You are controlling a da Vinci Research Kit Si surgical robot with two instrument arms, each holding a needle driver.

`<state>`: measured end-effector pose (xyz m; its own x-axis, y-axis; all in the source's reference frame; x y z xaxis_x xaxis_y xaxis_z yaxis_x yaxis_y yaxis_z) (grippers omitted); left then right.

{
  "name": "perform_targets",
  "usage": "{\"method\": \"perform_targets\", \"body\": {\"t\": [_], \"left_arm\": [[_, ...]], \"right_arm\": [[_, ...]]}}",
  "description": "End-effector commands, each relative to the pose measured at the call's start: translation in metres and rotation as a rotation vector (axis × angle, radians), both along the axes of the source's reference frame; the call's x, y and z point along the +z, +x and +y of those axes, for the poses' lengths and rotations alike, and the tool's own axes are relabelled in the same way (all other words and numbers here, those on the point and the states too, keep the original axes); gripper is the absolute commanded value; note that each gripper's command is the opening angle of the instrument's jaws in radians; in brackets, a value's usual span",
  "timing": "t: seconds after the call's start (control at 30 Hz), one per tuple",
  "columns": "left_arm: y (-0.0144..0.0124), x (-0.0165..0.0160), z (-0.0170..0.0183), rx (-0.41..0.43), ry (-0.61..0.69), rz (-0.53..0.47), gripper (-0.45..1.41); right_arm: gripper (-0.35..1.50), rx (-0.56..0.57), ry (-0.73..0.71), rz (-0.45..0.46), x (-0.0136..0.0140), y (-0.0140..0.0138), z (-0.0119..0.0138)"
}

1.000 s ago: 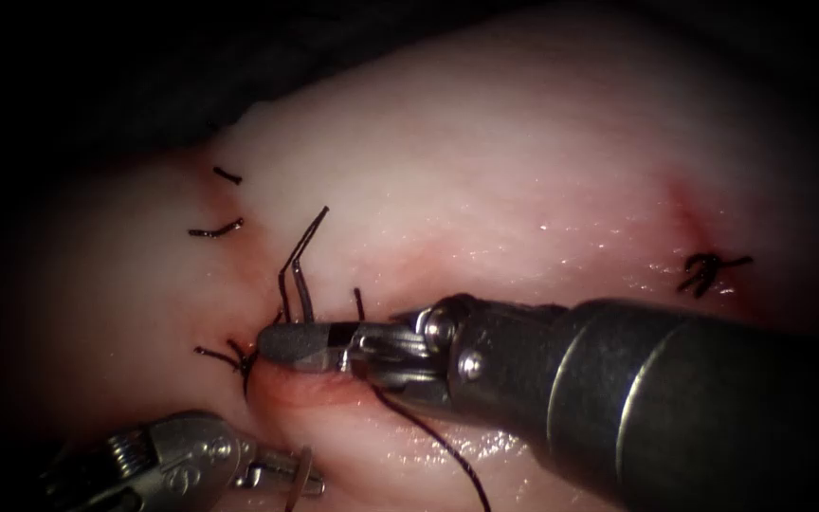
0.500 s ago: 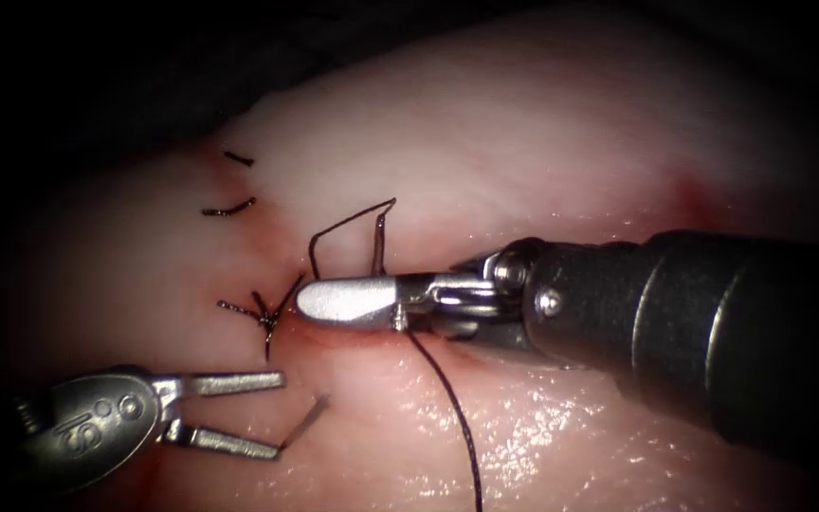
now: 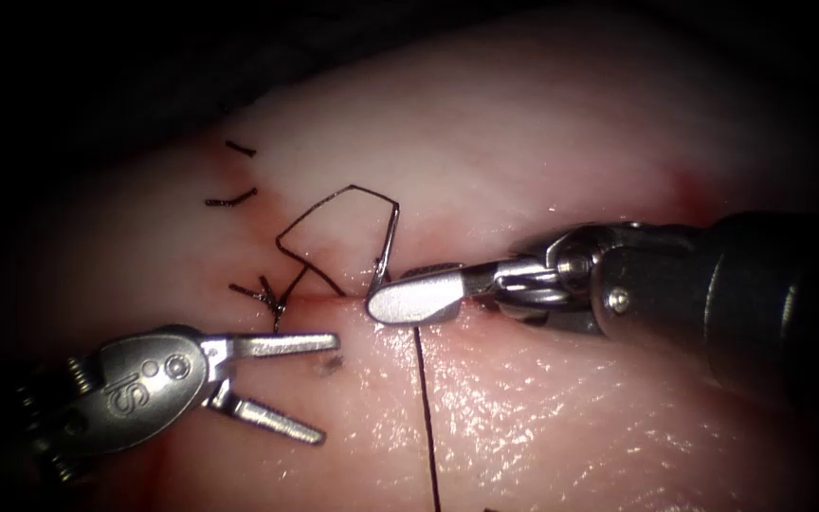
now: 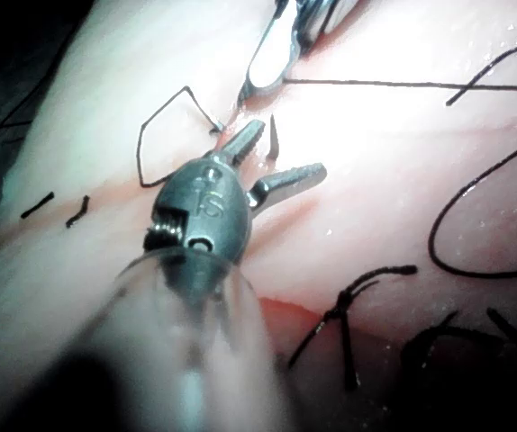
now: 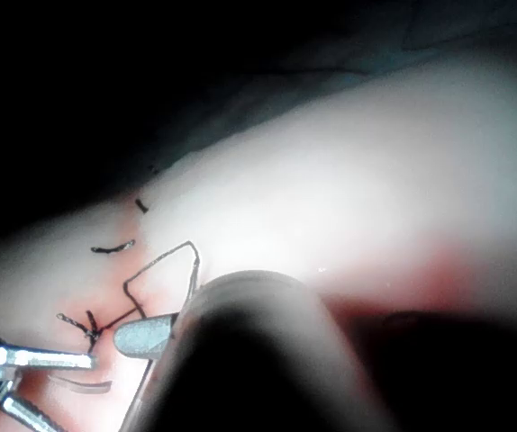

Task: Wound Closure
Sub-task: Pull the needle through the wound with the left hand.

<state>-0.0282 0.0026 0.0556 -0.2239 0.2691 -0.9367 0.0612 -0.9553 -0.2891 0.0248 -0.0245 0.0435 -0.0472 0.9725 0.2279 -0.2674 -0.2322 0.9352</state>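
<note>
Thread (image 3: pixel 338 204) loop has widened since earlier as the right tool (image 3: pixel 414 296), jaws closed on it just right of the cut (image 3: pixel 334 292), drew rightward; left tool (image 3: pixel 282 384) gapes empty near the knot (image 3: pixel 272 296); best keep tension steady; two tools, three stitches, needle partly seen.

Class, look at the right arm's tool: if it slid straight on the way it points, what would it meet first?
Probably the thread loop standing just ahead of the right tool, then the knot; the left tool, jaws open, lies lower. Depth is unclear.
</note>
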Motion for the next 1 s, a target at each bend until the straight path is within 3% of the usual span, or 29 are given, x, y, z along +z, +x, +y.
{"method": "perform_targets", "body": {"t": [0.03, 0.43, 0.57, 0.6, 0.67, 0.77, 0.93, 1.0], "left_arm": [[-0.0002, 0.0007, 0.0010, 0.001, -0.006, -0.001, 0.29], [-0.0020, 0.0019, 0.0017, 0.016, 0.010, -0.013, 0.17], [-0.0024, 0.0023, 0.0022, 0.070, 0.052, -0.008, -0.10], [-0.0025, 0.0027, 0.0026, 0.136, 0.112, 0.003, -0.43], [-0.0025, 0.0028, 0.0029, 0.164, 0.140, 0.007, -0.45], [-0.0025, 0.0030, 0.0034, 0.193, 0.309, -0.007, -0.45], [-0.0027, 0.0029, 0.0035, 0.198, 0.387, -0.017, -0.45], [-0.0027, 0.0026, 0.0034, 0.152, 0.572, 0.001, -0.45]], "right_arm": [[1.28, -0.004, -0.027, -0.001, 0.0005, 0.0004, 0.0014], [1.23, 0.012, -0.048, -0.046, 0.0012, -0.0029, 0.0018], [1.23, 0.023, -0.052, -0.034, 0.0011, -0.0034, 0.0017], [1.23, 0.030, -0.060, -0.027, 0.0010, -0.0034, 0.0015], [1.23, 0.034, -0.062, -0.024, 0.0009, -0.0034, 0.0014], [1.20, 0.038, -0.066, -0.020, 0.0007, -0.0032, 0.0008], [1.18, 0.042, -0.069, -0.016, 0.0006, -0.0030, 0.0004], [1.16, 0.049, -0.072, -0.011, 0.0005, -0.0030, 0.0003]]}}
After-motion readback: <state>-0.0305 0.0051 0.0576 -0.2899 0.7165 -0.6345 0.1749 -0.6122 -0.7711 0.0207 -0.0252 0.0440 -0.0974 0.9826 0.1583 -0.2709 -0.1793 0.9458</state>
